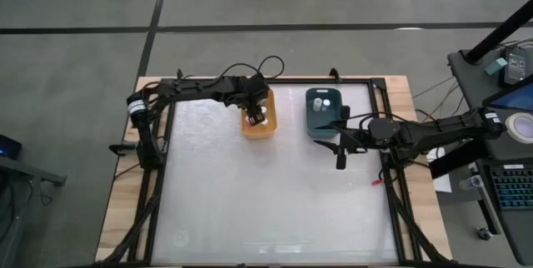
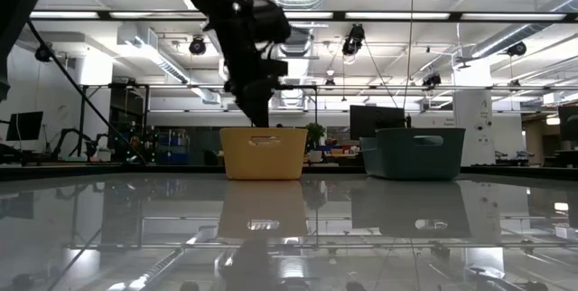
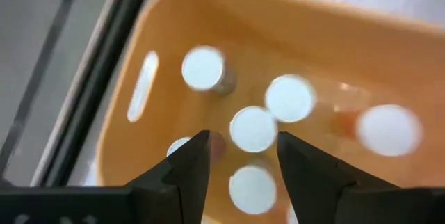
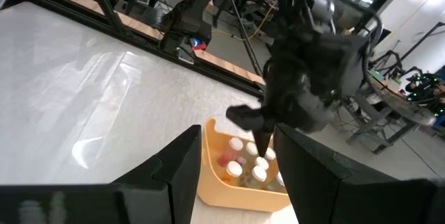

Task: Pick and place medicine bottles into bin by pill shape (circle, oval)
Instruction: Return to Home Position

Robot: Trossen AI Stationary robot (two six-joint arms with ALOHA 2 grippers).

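An orange bin (image 1: 259,115) at the far middle of the table holds several medicine bottles with round white caps (image 3: 203,67). My left gripper (image 3: 243,144) hangs open over this bin, its fingers on either side of one white cap (image 3: 254,128) and above it. It shows in the low view (image 2: 257,115) dipping toward the bin (image 2: 264,153). A teal bin (image 1: 323,114) to the right holds two bottles (image 1: 323,101). My right gripper (image 1: 341,145) is open and empty beside the teal bin; the right wrist view (image 4: 236,161) looks toward the orange bin (image 4: 240,168).
A dark metal frame (image 1: 158,135) runs around the glossy white table top. The two bins stand side by side at the far edge, the teal one (image 2: 414,152) to the right. Desks and equipment (image 1: 508,68) stand beyond the table's right side.
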